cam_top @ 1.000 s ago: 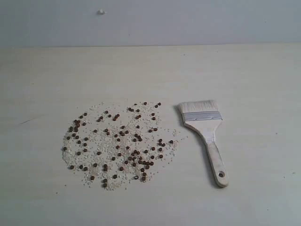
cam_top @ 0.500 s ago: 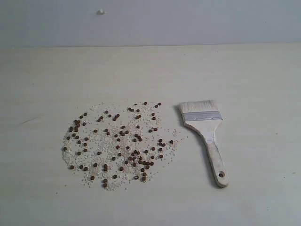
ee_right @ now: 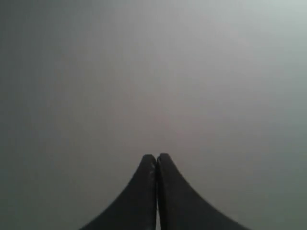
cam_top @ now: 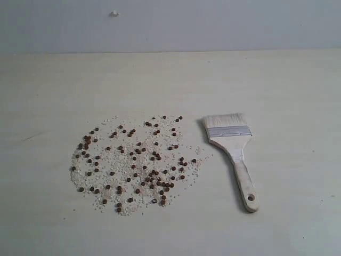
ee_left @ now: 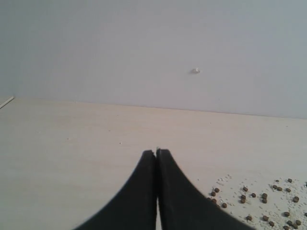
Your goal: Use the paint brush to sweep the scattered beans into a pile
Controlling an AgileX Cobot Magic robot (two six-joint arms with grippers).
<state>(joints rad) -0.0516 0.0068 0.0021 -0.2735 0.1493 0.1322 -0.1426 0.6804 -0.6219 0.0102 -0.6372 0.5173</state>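
Dark reddish-brown beans point(cam_top: 133, 162) lie scattered with whitish grains over a broad patch left of the table's middle; there is no pile. To their right the paint brush point(cam_top: 234, 152) lies flat, bristles toward the wall, wooden handle with its hole toward the front. Neither arm shows in the exterior view. My left gripper point(ee_left: 156, 151) is shut and empty above the table, with the edge of the beans point(ee_left: 254, 199) to one side. The right gripper point(ee_right: 157, 155) is shut and empty too, facing a plain grey surface.
A pale wooden table point(cam_top: 277, 80) runs back to a grey wall point(cam_top: 213, 24) that carries a small white mark point(cam_top: 114, 13). The table's far left edge point(ee_left: 5, 102) shows in the left wrist view.
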